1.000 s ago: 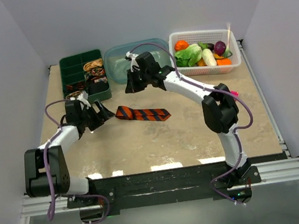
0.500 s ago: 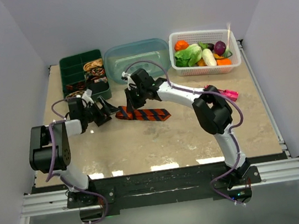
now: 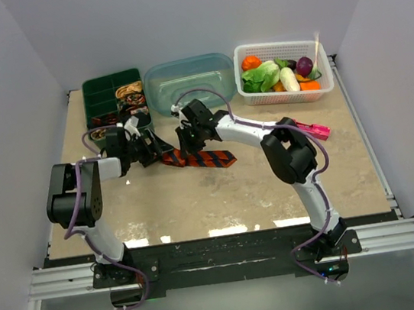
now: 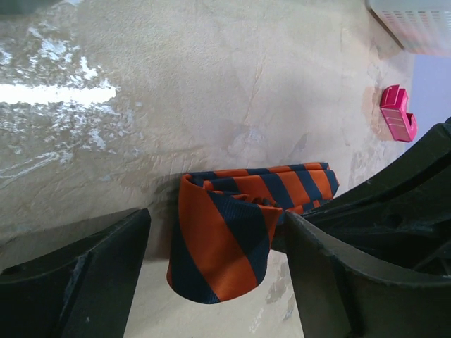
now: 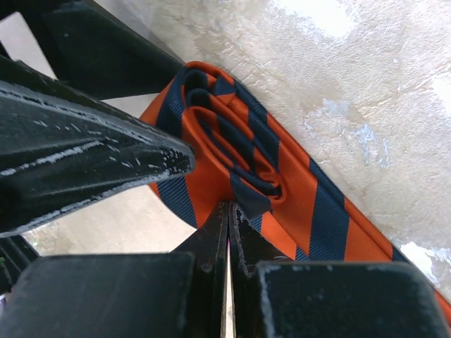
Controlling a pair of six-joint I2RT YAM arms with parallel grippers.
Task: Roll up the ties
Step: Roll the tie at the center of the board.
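The orange tie with dark diagonal stripes (image 3: 209,158) lies folded on the table, its left end partly rolled. My left gripper (image 3: 159,151) is open, with one finger on each side of that left end (image 4: 224,246). My right gripper (image 3: 188,147) is shut, and its joined tips (image 5: 227,209) rest against the rolled fold of the tie (image 5: 282,176); I see no fabric between the jaws. Small coiled ties (image 3: 131,95) sit in the green compartment box (image 3: 97,89) at the back left.
A teal tub (image 3: 190,76) stands at the back centre. A white basket of vegetables (image 3: 322,87) is at the back right. A pink flat gadget (image 3: 313,129) lies on the table right of the arms and also shows in the left wrist view (image 4: 397,113).
My right gripper came down from near the teal tub onto the tie's left part. My left gripper moved right until its open fingers straddle the tie's left end.
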